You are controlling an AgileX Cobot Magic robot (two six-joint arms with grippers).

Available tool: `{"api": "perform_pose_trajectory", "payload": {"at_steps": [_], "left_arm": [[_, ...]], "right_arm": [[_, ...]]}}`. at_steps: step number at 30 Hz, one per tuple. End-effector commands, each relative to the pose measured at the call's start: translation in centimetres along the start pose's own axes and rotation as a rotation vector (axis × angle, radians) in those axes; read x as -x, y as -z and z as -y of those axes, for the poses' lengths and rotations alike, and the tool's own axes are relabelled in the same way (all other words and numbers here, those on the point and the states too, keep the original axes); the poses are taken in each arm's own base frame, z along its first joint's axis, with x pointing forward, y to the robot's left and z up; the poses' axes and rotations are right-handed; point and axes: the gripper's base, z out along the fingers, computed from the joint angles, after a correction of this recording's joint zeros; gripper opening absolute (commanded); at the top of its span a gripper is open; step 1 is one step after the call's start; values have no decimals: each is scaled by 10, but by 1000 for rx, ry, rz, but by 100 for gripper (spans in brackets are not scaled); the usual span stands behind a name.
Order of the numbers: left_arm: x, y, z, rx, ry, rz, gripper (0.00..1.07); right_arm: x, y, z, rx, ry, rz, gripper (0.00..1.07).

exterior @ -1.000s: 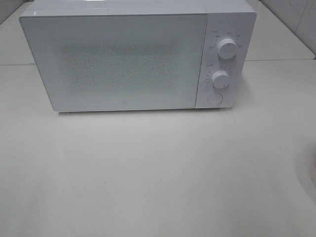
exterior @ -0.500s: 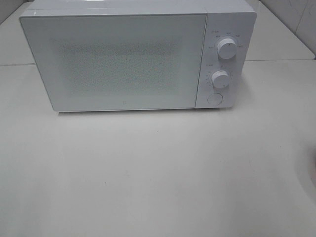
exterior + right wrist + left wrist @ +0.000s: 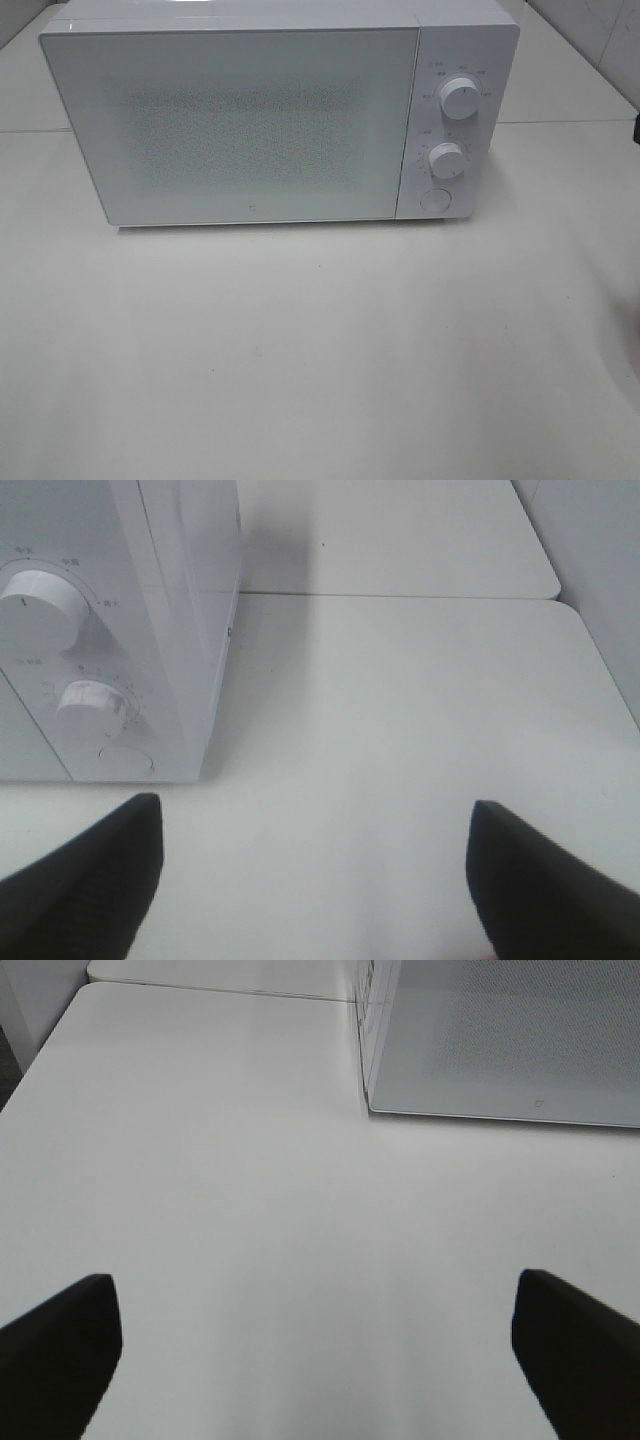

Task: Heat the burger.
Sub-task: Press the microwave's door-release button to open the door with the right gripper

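Observation:
No view shows the burger. A white microwave (image 3: pixel 240 120) stands at the back of the white table (image 3: pixel 300 350) with its door shut. My left gripper (image 3: pixel 315 1290) is open, its dark fingers (image 3: pixel 60 1350) spread wide over bare table, in front of the microwave door's lower left corner (image 3: pixel 500 1040). The right gripper (image 3: pixel 315 808) is open too and holds nothing. It hovers over the table just to the right of the microwave's control panel (image 3: pixel 100 630). Only the tip of a right gripper finger appears in the high view, at its right edge.
The control panel carries two round knobs (image 3: pixel 458 98) (image 3: pixel 446 160) and a round button (image 3: pixel 434 199). A seam (image 3: pixel 570 122) in the tabletop runs behind the microwave's front. A small dark shape (image 3: pixel 637 130) sits at the right edge of the high view.
A small dark shape has come into the high view at its right edge. The microwave has not moved and its door stays shut.

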Motion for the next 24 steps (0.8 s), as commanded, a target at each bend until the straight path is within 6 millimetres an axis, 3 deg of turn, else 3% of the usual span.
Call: {"api": "perform_pose_trajectory", "payload": {"at_steps": [1,8,14,16,24], "left_arm": [[0,2,0,-5,1,30,98],[0,2,0,-5,1,30,98],[0,2,0,-5,1,30,98],[0,2,0,-5,1,30,98],[0,2,0,-5,1,30,98]], "right_arm": [[5,-4,0,-1,23,51,75],[3,-33,-3,28,70,150,75],[-10,-38,-7,52,66,220,75],[-21,-38,-19,89,70,233,75],[-35,-33,-46,138,118,298,75]]}}
